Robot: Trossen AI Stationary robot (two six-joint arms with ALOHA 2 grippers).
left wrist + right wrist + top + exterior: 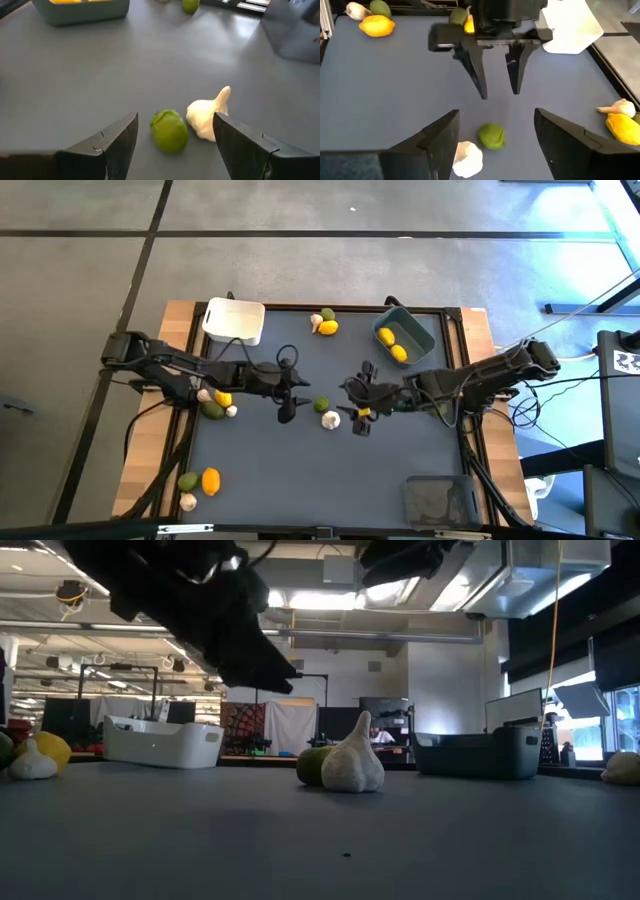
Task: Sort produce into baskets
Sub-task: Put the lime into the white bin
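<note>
Now my left pincer hangs spread beside the green fruit mid-desk, garlic bulb touching it. I'd straddle only the fruit and lower squarely. Right pincer waits spread opposite.

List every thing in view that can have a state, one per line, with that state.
left gripper: jaws open, holding nothing, above the mat
right gripper: jaws open, empty
white basket: upright, nothing visible inside
blue-grey basket: upright, holds two yellow fruits
clear basket: upright, looks empty
green fruit: loose on the mat, between the two grippers
garlic bulb: loose on the mat, beside the green fruit
</note>
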